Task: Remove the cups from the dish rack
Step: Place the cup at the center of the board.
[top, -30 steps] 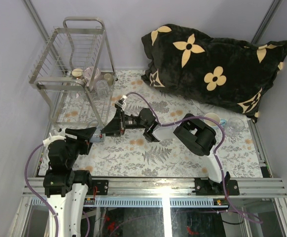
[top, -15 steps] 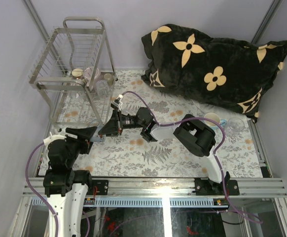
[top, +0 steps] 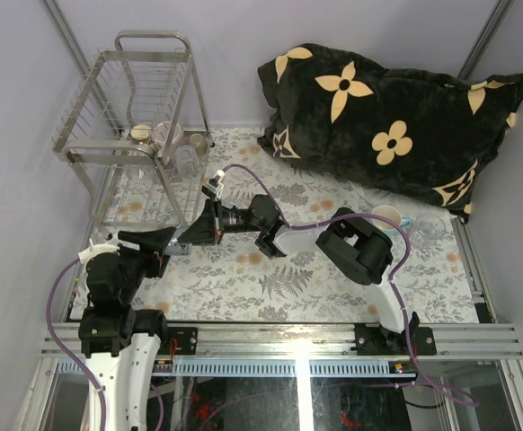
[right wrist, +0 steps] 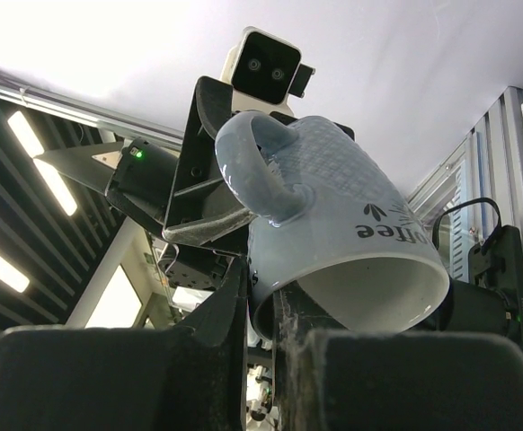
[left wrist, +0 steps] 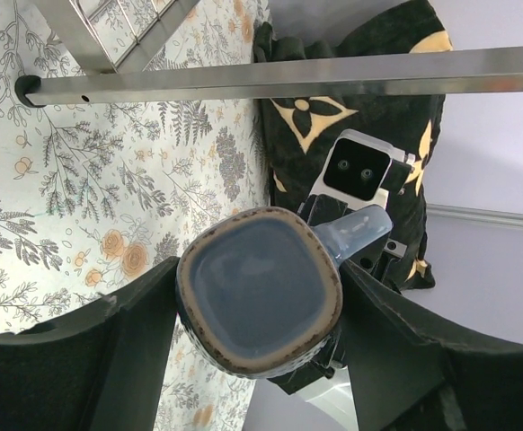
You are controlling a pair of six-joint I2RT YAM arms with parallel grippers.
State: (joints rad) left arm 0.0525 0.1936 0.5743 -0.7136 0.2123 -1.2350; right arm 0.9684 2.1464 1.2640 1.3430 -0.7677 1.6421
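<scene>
1. One dish rack [top: 109, 146], silver wire, upper left of the overhead view.
2. Four cups in or against that rack, as far as I can make out: a cream-and-brown cup [top: 140, 133], a lilac-pink mug [top: 165, 135], a clear glass [top: 187, 160] and a small cup [top: 199, 141] too blurred to name.
3. One light blue mug [left wrist: 252, 310], lower left of centre.
4. Two vessels at the right edge: a cream cup [top: 387, 215] and a clear glass vessel [top: 429, 224].
5. One black pillow [top: 396, 126] with cream flowers, upper right.
6. Two arms, the left arm [top: 118, 296] and the right arm [top: 360, 247].
7. Two grippers, the left gripper [left wrist: 257, 269] and the right gripper [right wrist: 261, 296].
8. One floral tablecloth [top: 288, 287].
</scene>
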